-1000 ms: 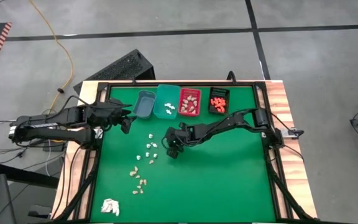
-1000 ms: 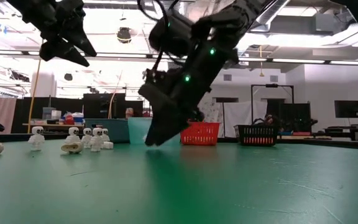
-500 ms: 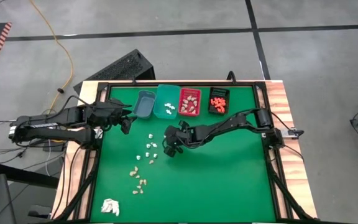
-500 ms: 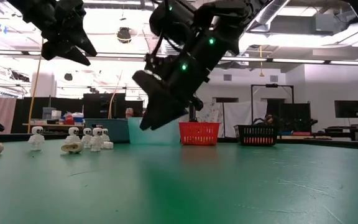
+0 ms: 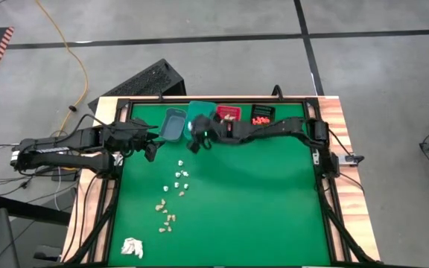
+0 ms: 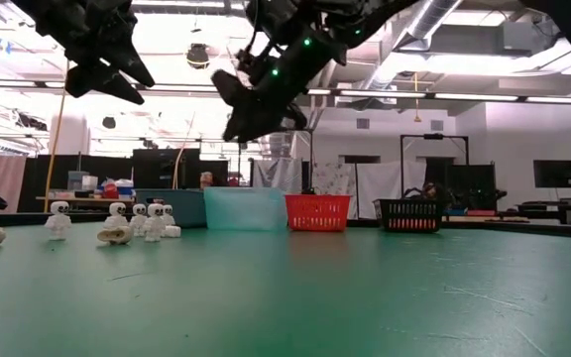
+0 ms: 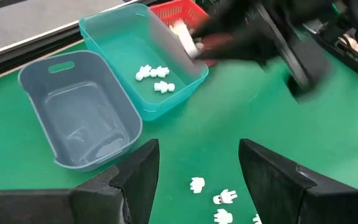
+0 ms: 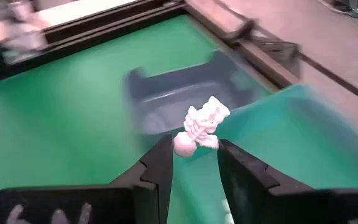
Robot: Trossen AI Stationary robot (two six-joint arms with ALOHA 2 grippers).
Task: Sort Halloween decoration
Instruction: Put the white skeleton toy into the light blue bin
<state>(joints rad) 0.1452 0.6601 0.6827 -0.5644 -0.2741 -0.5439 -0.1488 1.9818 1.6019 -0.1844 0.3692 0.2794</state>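
Observation:
My right gripper (image 8: 194,152) hangs over the near left corner of the teal bin (image 5: 199,112), shut on a small white skeleton figure (image 8: 202,124). The teal bin (image 7: 143,62) holds a few white figures (image 7: 154,74). More white figures (image 5: 181,177) and tan pieces (image 5: 166,216) lie loose on the green mat. Orange pieces fill the black bin (image 5: 261,115), and pale ones lie in the red bin (image 5: 228,114). My left gripper (image 7: 197,180) waits open above the mat's left side, near the grey bin (image 7: 79,118). My right gripper pinches the white figure by its round end (image 8: 183,146) between its two fingertips (image 8: 161,163). The rest of the figure sticks out beyond the tips. The fingers slant down toward the far left. The figure is lifted clear, above the bins.
Grey, teal, red and black bins stand in a row along the far edge. A white papery wad (image 5: 131,247) lies at the near left corner. The mat's right half is bare green. A black frame (image 5: 319,160) borders the mat.
My right gripper has risen from the middle of the mat and swung toward the far edge and the left, ending above the teal bin. It has tipped to a flatter slant on the way. The loose pieces on the mat have stayed where they were.

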